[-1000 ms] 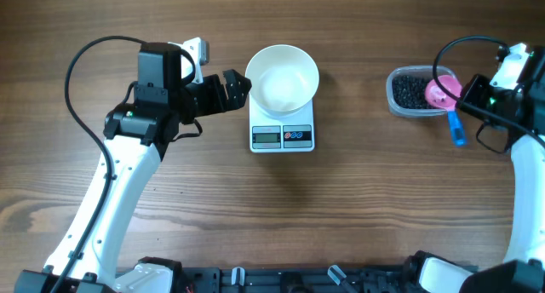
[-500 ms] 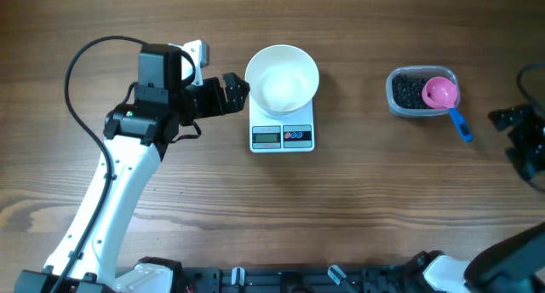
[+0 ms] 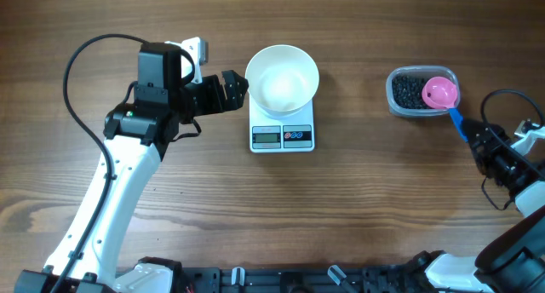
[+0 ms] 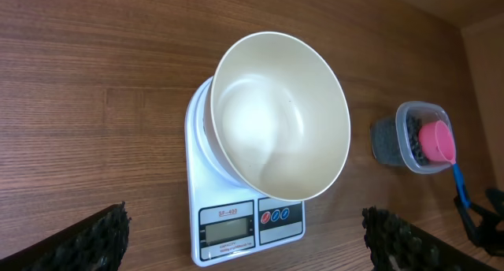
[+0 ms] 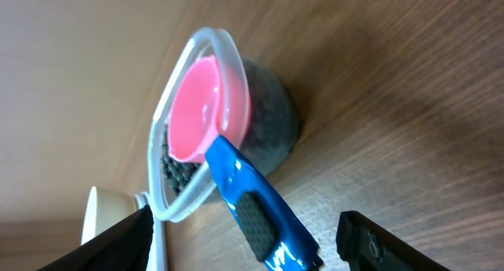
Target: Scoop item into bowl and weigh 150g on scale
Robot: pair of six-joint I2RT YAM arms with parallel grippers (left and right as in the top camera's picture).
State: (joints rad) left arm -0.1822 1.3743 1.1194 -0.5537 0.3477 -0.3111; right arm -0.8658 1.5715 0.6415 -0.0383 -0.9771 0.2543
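Both grippers are standing with jaws apart, the left gripper (image 4: 248, 239) hovering beside the empty bowl (image 3: 282, 76) on the scale (image 3: 282, 137), the right gripper (image 5: 246, 232) straddling the scoop handle (image 5: 260, 200), risking a skewed grip tipping the tub (image 3: 392, 93) of beads (image 3: 409, 93).

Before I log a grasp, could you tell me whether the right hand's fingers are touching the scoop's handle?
Apart. The right wrist view shows the scoop's blue handle between the fingers of the right hand, with bare table on either side.
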